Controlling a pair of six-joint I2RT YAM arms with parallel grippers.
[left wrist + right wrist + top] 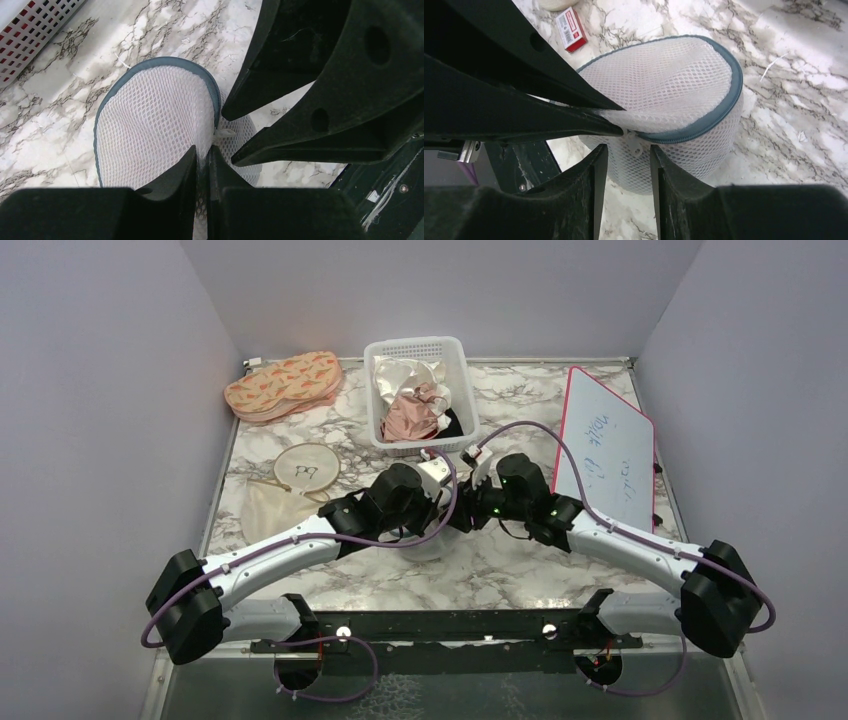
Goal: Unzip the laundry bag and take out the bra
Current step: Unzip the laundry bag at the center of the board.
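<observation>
The laundry bag (674,80) is a round white mesh drum with a blue-grey zip rim, and its zip is closed. It stands on the marble between my two grippers and is mostly hidden under them in the top view (440,543). My left gripper (202,155) is shut on a fold of the bag's top mesh beside the rim. My right gripper (628,160) is open, its fingertips either side of the white zip pull (633,145) and just short of it. The bra does not show, apart from a faint pink tint through the mesh (155,125).
A white slotted basket (375,390) with peach and cream cloths stands at the back. A whiteboard (610,450) lies at the right. Patterned pouches (285,385), an embroidery hoop (306,468) and a cream pouch (270,512) lie at the left. A small red box (570,22) lies near the bag.
</observation>
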